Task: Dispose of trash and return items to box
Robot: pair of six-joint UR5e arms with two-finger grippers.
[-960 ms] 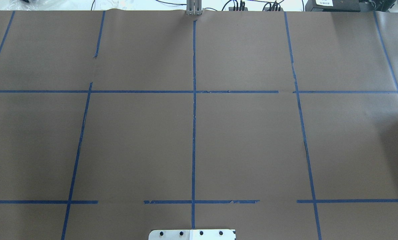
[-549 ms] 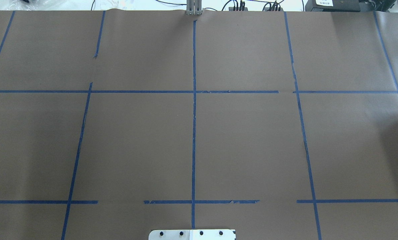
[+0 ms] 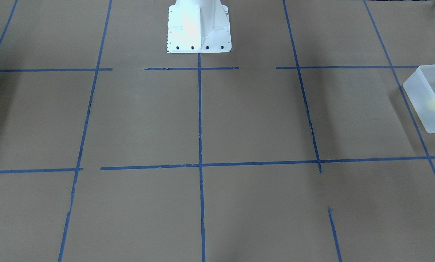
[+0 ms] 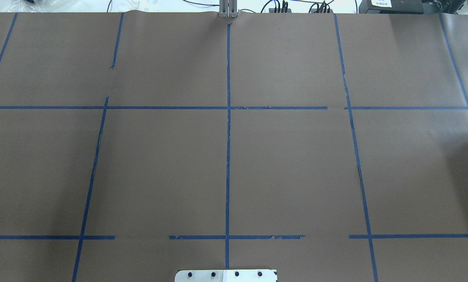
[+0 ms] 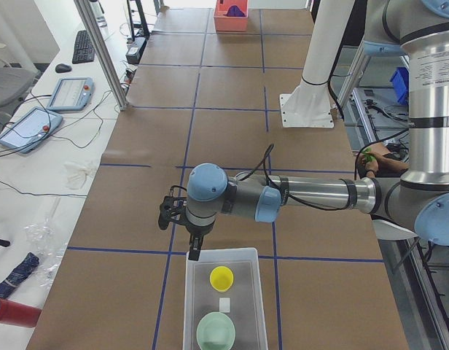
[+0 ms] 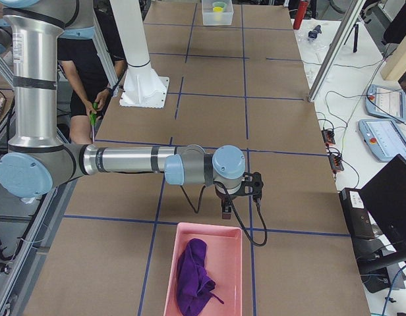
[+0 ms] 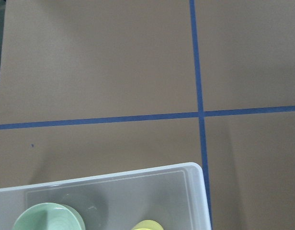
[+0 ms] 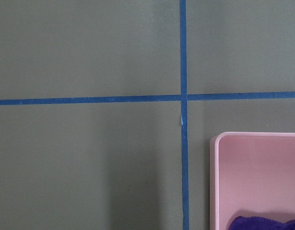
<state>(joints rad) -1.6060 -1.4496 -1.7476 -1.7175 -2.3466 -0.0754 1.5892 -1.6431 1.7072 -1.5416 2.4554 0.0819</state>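
Frosted bin (image 5: 248, 321): sits at the table's end on the robot's left, a translucent white box with straight walls. In the front-facing view only one end (image 3: 426, 105) shows, at the right edge.
Mint-green bowl (image 5: 216, 332): inside the frosted bin, mouth up, in the half farther from the table's middle. The left wrist view catches its rim (image 7: 47, 218).
Yellow cup (image 5: 221, 277): also inside the frosted bin, upright, in the half nearer the table's middle and apart from the bowl. A small white square (image 5: 224, 305) lies on the bin floor between them.
Left gripper (image 5: 194, 253): points down at the bin's end wall that faces the table's middle, holding nothing that I can see. Its fingers are apart; from here I cannot tell whether they touch the rim.
Table (image 4: 159, 164): covered in brown paper with a grid of blue tape.
Robot base (image 3: 199, 25): white metal, bolted at the table's edge, midway along.
Right gripper (image 6: 226, 214): points down just short of the pink bin's near wall, over the paper. I cannot tell how its fingers stand.
Pink bin (image 6: 226, 276): at the table's end on the robot's right.
Purple cloth (image 6: 193, 270): crumpled inside the pink bin.
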